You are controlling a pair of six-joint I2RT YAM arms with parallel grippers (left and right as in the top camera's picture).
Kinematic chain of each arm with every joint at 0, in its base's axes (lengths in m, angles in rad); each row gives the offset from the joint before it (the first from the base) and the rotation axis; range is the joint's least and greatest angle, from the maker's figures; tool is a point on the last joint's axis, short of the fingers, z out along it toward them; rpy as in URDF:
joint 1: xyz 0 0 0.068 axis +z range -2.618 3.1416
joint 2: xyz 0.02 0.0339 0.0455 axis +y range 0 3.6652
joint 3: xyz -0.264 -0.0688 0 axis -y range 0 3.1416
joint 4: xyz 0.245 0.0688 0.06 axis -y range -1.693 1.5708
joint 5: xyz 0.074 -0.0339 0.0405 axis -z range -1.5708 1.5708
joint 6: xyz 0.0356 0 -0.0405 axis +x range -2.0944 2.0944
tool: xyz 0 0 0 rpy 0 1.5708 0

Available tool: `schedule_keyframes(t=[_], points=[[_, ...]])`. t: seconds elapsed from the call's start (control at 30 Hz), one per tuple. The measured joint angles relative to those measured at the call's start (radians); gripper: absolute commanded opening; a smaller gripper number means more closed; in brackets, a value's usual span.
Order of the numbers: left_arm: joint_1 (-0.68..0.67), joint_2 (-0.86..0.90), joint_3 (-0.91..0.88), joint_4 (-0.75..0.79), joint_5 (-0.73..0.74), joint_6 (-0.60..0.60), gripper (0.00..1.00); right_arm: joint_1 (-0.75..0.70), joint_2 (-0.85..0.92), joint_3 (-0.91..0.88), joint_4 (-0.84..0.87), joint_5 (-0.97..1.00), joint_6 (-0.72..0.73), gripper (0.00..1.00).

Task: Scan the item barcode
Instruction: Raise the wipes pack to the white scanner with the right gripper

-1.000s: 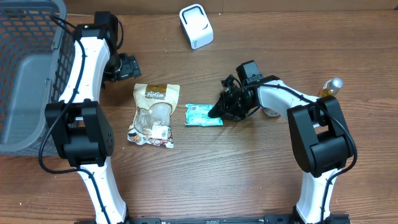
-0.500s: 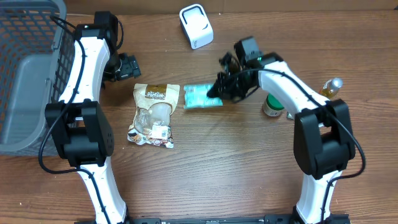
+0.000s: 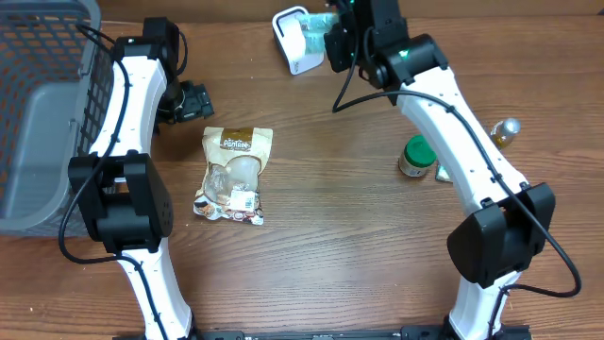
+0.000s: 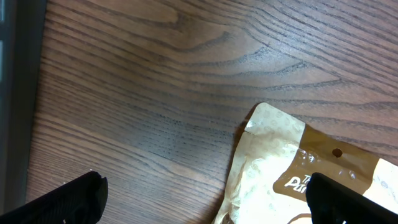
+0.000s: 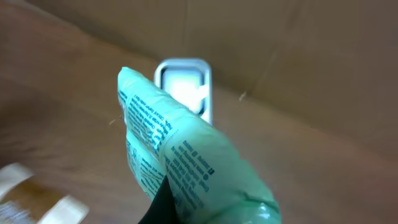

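1 green packet, lifted off the table within the last 1 second, now pinched in shut right gripper just before white scanner (barcode seemingly presented, view blurred); left gripper spread wide, idle by snack pouch.

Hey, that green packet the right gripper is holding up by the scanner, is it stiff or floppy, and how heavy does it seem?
Probably floppy: the green packet bends and creases where the right gripper pinches it. Likely light, since a grip on one end holds it up before the white scanner. Its glossy film may be slippery.
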Motion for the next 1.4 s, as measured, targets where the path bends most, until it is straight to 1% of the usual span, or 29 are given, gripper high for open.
schedule_keyframes(t=[0.17,0.33,0.5,0.63,0.93,1.2,1.4], points=[[0.000,0.000,0.000,0.000,0.000,0.000,1.00,0.050,0.034,0.000,0.146,0.142,-0.148,0.04],[0.000,0.000,0.000,0.000,0.000,0.000,1.00,0.095,0.109,0.000,0.276,0.281,-0.322,0.04],[0.000,0.000,0.000,0.000,0.000,0.000,1.00,0.120,0.199,0.000,0.381,0.378,-0.484,0.04],[0.000,0.000,0.000,0.000,0.000,0.000,1.00,0.124,0.250,0.000,0.430,0.441,-0.565,0.04],[0.000,0.000,0.000,0.000,0.000,0.000,1.00,0.124,0.325,0.000,0.481,0.481,-0.618,0.04],[0.000,0.000,0.000,0.000,0.000,0.000,1.00,0.124,0.337,0.000,0.519,0.499,-0.665,0.04],[0.000,0.000,0.000,0.000,0.000,0.000,1.00,0.123,0.376,0.000,0.525,0.497,-0.732,0.04]])
